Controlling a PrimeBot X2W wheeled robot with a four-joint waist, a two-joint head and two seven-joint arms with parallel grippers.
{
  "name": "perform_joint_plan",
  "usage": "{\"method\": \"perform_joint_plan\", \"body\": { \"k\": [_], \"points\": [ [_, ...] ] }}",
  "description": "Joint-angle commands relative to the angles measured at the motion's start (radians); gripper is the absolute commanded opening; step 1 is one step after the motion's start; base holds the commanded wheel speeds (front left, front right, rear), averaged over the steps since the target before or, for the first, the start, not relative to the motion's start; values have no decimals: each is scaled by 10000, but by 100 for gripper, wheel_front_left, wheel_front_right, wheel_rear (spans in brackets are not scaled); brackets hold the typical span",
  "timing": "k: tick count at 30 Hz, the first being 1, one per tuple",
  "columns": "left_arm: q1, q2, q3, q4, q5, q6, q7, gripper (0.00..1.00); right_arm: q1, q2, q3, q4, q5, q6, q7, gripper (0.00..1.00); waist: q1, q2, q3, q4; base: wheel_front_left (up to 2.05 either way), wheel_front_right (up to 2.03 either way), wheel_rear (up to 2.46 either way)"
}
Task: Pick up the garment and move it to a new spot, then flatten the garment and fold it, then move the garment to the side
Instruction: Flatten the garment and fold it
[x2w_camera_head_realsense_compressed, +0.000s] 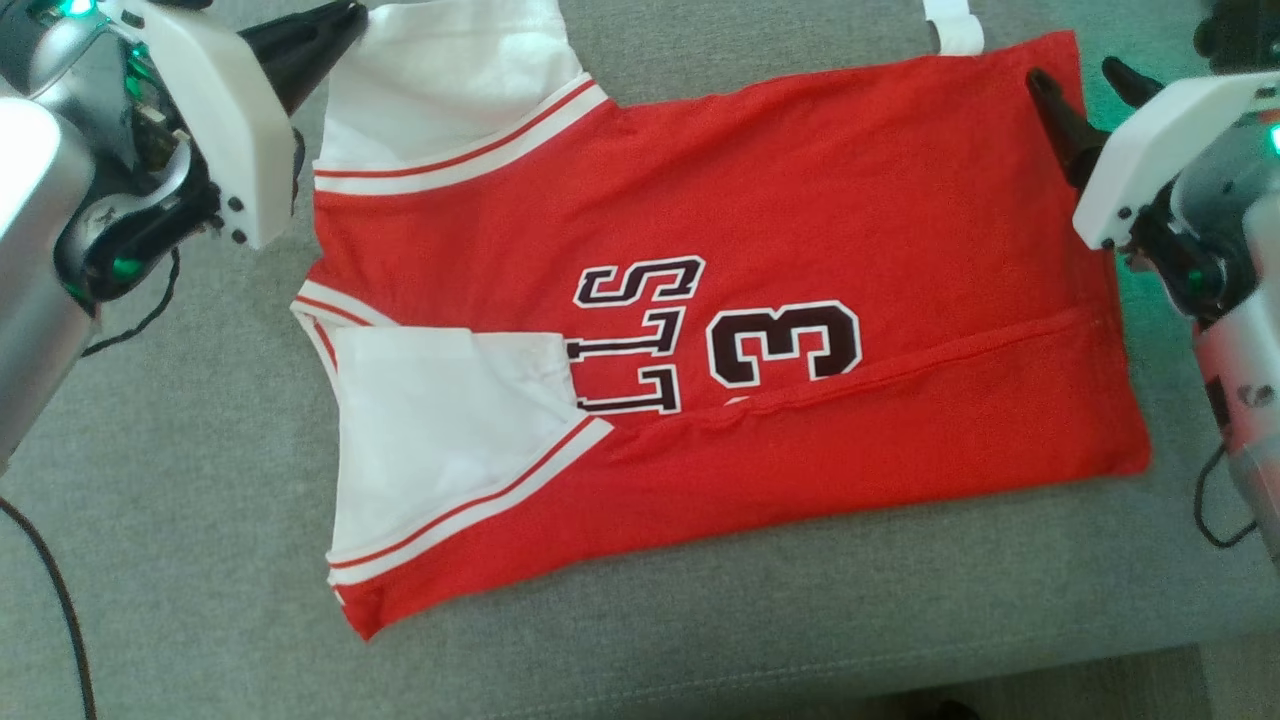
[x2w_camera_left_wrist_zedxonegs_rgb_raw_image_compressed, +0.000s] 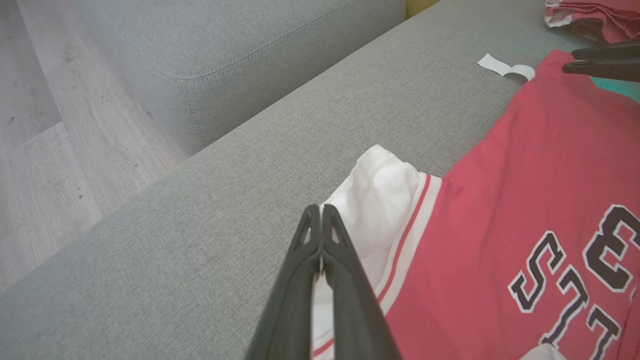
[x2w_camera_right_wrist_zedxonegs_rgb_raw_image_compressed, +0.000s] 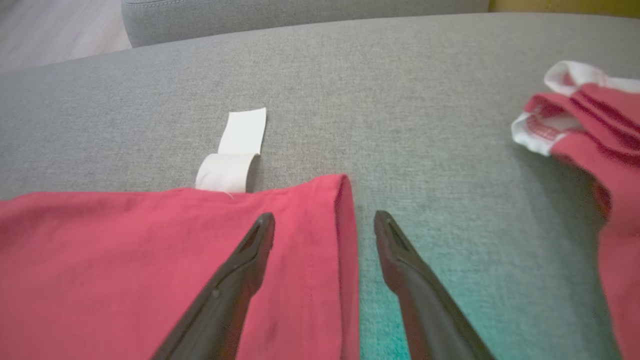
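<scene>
The red-and-white fabric jersey (x2w_camera_head_realsense_compressed: 820, 200) lies mid-frame on the grey sofa cushion (x2w_camera_head_realsense_compressed: 150, 450), 1 fold done. The left pincer (x2w_camera_head_realsense_compressed: 352, 18), upper left, pinches its sleeve; the right pincer (x2w_camera_head_realsense_compressed: 1072, 72) gapes, upper right. More folding and the sideways move remain.

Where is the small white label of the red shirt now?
In the head view the white label lies on the grey cushion at the far edge of the shirt, near the right gripper.
</scene>
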Motion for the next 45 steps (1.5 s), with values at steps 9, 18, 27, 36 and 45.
{"method": "perform_joint_plan", "body": {
  "k": [9, 18, 27, 36, 45],
  "points": [
    [-561, 405, 349, -246, -112, 14, -113, 0, -902, 68, 642, 685, 801, -9, -272, 100, 0, 0, 217, 245, 0, 0, 0],
    [-606, 362, 240, -114, -189, 14, -256, 0, -1389, 1, 1050, 1234, 1258, -9, -605, 100, 0, 0, 257, 401, 0, 0, 0],
    [-653, 295, 138, 89, -178, 15, -475, 0, -1645, -196, 1453, 1534, 1667, -9, -954, 0, 0, 0, 188, 433, 0, 0, 0],
    [-815, 115, 667, 857, -70, 154, -1954, 0, -1822, -485, 1119, 1737, 2702, -9, -1581, 0, 0, 0, -22, 530, 0, 0, 0],
    [-417, -199, 802, 1134, -471, 114, -2678, 0, -1176, -1199, 1146, 1328, 3712, -9, -1809, 0, 0, 0, -596, 924, 0, 0, 0]
  ]
}}
